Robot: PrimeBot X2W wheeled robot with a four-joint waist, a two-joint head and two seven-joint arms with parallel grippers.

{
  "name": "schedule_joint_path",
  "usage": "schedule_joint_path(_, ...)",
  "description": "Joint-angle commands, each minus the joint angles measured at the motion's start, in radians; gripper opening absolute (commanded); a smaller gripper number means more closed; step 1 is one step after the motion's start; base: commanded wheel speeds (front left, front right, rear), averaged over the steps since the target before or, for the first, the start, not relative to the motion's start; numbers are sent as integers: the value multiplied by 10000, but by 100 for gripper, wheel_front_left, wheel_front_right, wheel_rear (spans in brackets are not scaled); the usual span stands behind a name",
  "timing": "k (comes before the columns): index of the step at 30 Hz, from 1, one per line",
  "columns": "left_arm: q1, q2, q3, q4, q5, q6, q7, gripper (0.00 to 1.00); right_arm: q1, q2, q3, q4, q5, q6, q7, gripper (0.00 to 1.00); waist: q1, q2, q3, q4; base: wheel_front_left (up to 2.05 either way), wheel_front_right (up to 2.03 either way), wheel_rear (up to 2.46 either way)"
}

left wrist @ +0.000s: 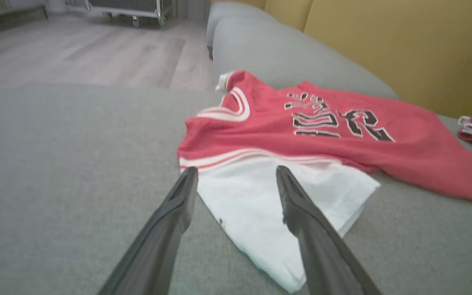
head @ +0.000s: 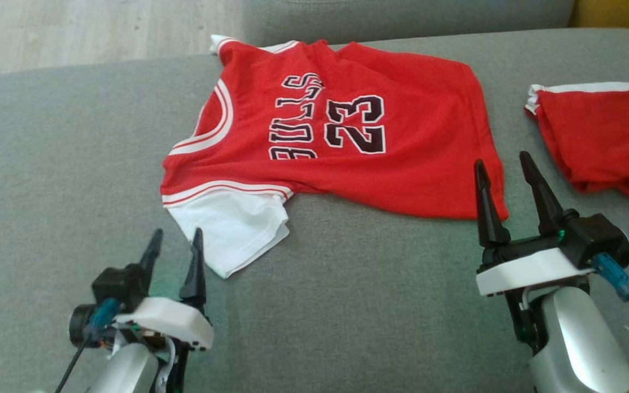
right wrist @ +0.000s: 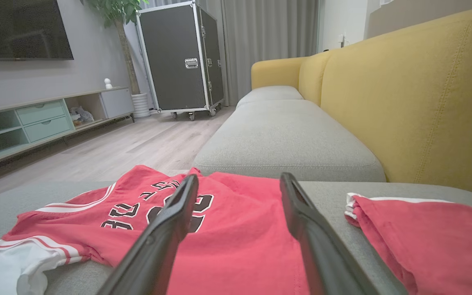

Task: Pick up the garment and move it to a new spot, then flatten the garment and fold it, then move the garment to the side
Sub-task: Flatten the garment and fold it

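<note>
The grey sofa seat carries the work. The red jersey lies on it print side up and turned sideways, ahead of both end effectors, with its neck toward the left one and its hem toward the right one. A smaller red piece, apparently shorts, lies ahead of the right end effector and to its outer side, apart from the jersey.

The right end effector is spread and empty, its tips over the jersey's near hem corner. The left end effector is also spread and empty. It sits just short of the white sleeve, which lies ahead of its fingers and a little to their inner side.

The jersey looks placed but not smooth: the far shoulder is bunched and the body ripples, so flattening seems to be the step in hand.

- **Grip:** each end effector should come down low and pinch both layers at once, the left at the sleeve seam and the right at the hem corner.
- **Pull:** the two should draw apart evenly along the jersey's length, since a one-sided pull would likely skew it.
- **Clearance:** the right arm should avoid snagging the shorts.
</note>
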Motion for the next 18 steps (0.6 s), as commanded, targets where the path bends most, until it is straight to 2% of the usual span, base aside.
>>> schedule_joint_path(1,-577,120,296,-206,-64,-21,83,100,-211,-18,251,-347,16,-52,-63,100,-1,0,48,-69,0,0,0)
schedule_joint_path(4,-762,63,146,276,-320,-158,903,100,-237,-18,279,-334,75,-52,-63,100,-1,0,176,-227,0,0,0)
schedule_joint_path(8,-896,91,6,900,-481,47,2045,100,-304,-18,263,-353,141,-52,-63,100,-1,0,350,-443,0,0,0)
schedule_joint_path(12,-1007,167,-155,1195,-444,220,2714,100,-370,-18,253,-371,197,-52,-63,100,-1,0,519,-616,0,0,0)
schedule_joint_path(17,-1014,277,-285,1346,-553,212,3346,100,-435,-18,195,-452,252,-52,-63,100,-1,0,694,-806,0,0,0)
schedule_joint_path(18,-1015,305,-314,1338,-562,181,3415,49,-440,-18,180,-464,257,-52,-63,100,-1,0,704,-824,0,0,0)
